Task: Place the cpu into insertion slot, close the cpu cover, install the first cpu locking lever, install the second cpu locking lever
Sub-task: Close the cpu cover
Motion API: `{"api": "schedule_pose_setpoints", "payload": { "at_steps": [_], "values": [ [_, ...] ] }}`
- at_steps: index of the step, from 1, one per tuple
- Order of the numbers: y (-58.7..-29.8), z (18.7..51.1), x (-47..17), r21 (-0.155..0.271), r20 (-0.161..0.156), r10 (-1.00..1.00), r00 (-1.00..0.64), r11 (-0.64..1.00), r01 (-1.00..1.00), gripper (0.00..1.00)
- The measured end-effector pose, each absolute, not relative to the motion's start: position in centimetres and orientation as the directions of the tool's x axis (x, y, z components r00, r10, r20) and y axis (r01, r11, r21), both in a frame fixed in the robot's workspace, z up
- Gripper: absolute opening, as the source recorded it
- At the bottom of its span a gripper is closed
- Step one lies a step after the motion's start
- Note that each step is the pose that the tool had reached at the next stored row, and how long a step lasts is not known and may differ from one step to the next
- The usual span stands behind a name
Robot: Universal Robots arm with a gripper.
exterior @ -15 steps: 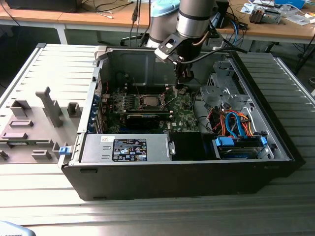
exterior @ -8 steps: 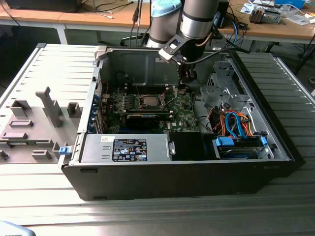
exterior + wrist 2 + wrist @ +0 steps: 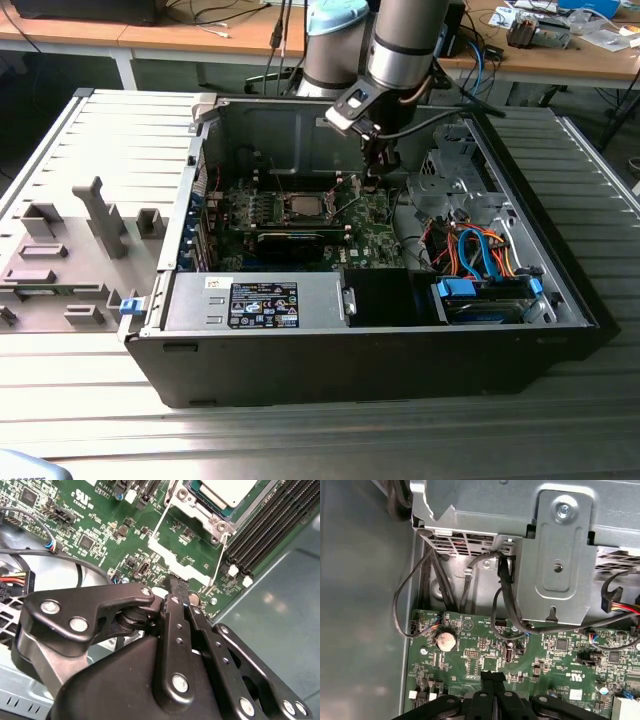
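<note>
Exterior view, from its left: a grey side panel (image 3: 100, 150) with plastic brackets lies flat on the slatted metal desk (image 3: 300, 445). Just beside it is the open computer case (image 3: 350, 370). Inside, near the front wall, is a grey power supply (image 3: 265, 300) with a dark label. Behind that is the green motherboard (image 3: 372, 245).

The cpu (image 3: 300, 208) sits in the slot (image 3: 282, 204) on the board, its pale metal top facing up. On the exterior view's right of it, the arm (image 3: 405, 40) reaches down into the case. The tool (image 3: 378, 172) hangs low over the board, near the slot but off to the side of it. Further right are a metal drive cage (image 3: 445, 165) and a bundle of orange and blue cables (image 3: 478, 250).

Second wrist view: the cpu (image 3: 227, 490) is seated inside the silvery slot rim (image 3: 192, 505), and a thin green edge of the chip shows. The cover (image 3: 175, 565) is swung open off the slot, towards the tool, and board parts show through its square opening. The tool (image 3: 177, 586) has its 2 black fingers pressed together with nothing between them. The tips are right at the cover's free edge — I cannot tell whether they touch it. Long black memory slots (image 3: 270, 525) run beside the slot.

First wrist view: the tool (image 3: 492, 679) fingers are together over the green board. A round coin battery (image 3: 445, 641) is near the tips. Beyond that are black cables (image 3: 402, 605) and a grey metal bracket (image 3: 555, 555).
</note>
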State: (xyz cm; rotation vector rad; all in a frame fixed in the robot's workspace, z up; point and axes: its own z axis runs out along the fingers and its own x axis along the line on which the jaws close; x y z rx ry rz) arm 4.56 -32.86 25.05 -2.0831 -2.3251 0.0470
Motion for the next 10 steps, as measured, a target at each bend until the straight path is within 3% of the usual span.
{"api": "schedule_pose_setpoints", "payload": {
  "at_steps": [10],
  "values": [
    [-32.9, 25.0, 3.1, -0.035, -0.003, 0.994, -0.11, 0.109, 0.993, 0.11]
  ]
}}
